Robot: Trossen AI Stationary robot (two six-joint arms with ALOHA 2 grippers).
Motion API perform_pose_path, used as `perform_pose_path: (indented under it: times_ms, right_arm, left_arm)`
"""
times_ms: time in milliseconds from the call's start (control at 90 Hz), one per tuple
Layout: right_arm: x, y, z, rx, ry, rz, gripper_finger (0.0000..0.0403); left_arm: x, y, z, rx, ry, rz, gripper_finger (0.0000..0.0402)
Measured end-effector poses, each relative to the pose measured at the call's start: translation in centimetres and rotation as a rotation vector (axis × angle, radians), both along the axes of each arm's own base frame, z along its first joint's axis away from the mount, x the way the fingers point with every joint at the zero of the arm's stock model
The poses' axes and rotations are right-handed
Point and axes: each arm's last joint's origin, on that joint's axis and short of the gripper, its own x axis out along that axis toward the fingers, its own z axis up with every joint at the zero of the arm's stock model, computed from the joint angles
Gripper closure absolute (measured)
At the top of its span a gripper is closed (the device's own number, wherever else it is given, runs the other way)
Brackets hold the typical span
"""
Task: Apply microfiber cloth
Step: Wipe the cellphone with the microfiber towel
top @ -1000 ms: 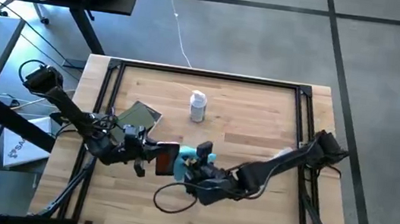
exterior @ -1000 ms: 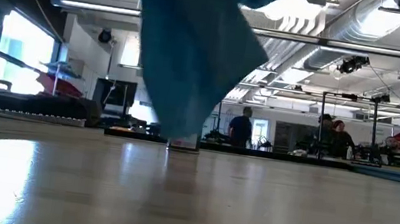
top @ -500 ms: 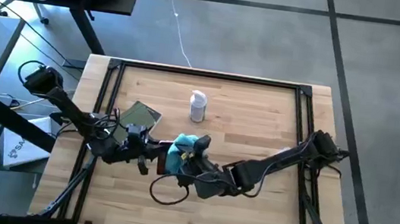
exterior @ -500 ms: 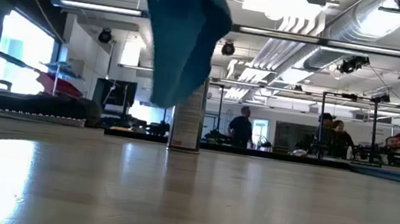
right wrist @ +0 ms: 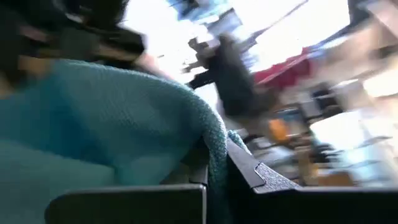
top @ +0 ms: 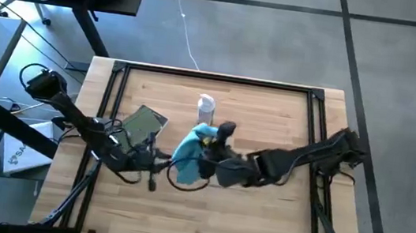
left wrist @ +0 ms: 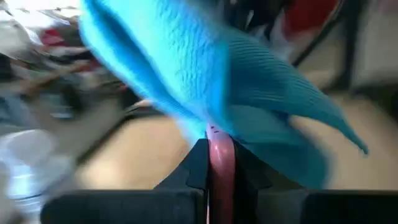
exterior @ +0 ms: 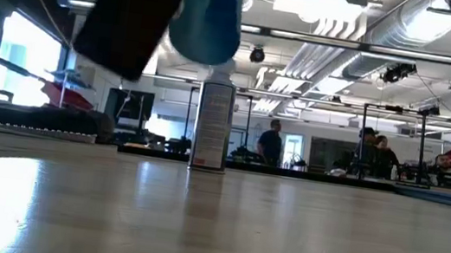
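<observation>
Two end effectors meet over the middle of my bench. My right end effector point(top: 208, 150) is clamped on the soft turquoise microfiber cloth point(top: 190, 148); in the right wrist view the fabric point(right wrist: 106, 124) is pinched between its dark fingers point(right wrist: 245, 168). The cloth hangs clear of the bench top, as the low view shows point(exterior: 209, 19), just on the near side of the small white spray bottle point(top: 205, 110). My left end effector point(top: 153, 158) sits just beside the cloth, toward the left edge, gripping a thin red-edged flat object point(left wrist: 220, 171) whose end meets the cloth point(left wrist: 211, 81) in the left wrist view. In the low view a dark flat slab point(exterior: 131, 18) hangs next to the cloth. A flat olive-green rectangular pouch point(top: 145, 121) lies on the wooden bench point(top: 271, 116) near the left edge, apart from the bottle. People point(exterior: 272, 143) stand in the room far beyond the bench.
</observation>
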Motion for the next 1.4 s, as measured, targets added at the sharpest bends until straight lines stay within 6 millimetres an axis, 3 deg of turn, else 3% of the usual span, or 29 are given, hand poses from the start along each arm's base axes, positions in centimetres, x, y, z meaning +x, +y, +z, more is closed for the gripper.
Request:
perform_pose_path:
  times_ms: [211, 356, 478, 622, 833, 1033, 1133, 1400]
  right_arm:
    - [-2.5, -3.2, -1.5, 0.133, 0.237, -0.139, 0.0403]
    - [-3.9, -5.2, -2.6, 0.205, 0.407, -0.239, 0.0403]
    - [-3.1, -6.0, -2.6, 0.339, 0.39, -0.209, 0.0403]
    - [-0.7, -4.7, -3.4, 0.409, 0.359, -0.004, 0.0403]
    - [3.0, -1.4, -8.2, 0.435, 0.43, 0.231, 0.0403]
    - [5.4, 0.9, -12.8, 0.436, 0.454, 0.317, 0.0403]
    - [6.2, 2.0, -13.4, 0.44, 0.401, 0.385, 0.0403]
    - [7.0, 2.5, -13.4, 0.475, 0.351, 0.492, 0.0403]
  left_arm:
    - [1.8, -0.5, -4.5, 0.542, 0.265, -0.073, 0.039]
    - [2.9, -1.0, -6.7, 0.752, 0.332, -0.057, 0.039]
    - [4.3, -2.0, -8.7, 1.005, 0.399, -0.158, 0.039]
    - [5.5, -2.6, -11.4, 1.337, 0.466, -0.308, 0.039]
    - [5.7, -4.4, -11.5, 1.359, 0.417, -0.337, 0.039]
    - [5.0, -6.9, -10.8, 1.354, 0.34, -0.381, 0.039]
    - [4.6, -7.4, -10.8, 1.359, 0.334, -0.39, 0.039]
    - [4.5, -7.3, -10.0, 1.397, 0.353, -0.329, 0.039]
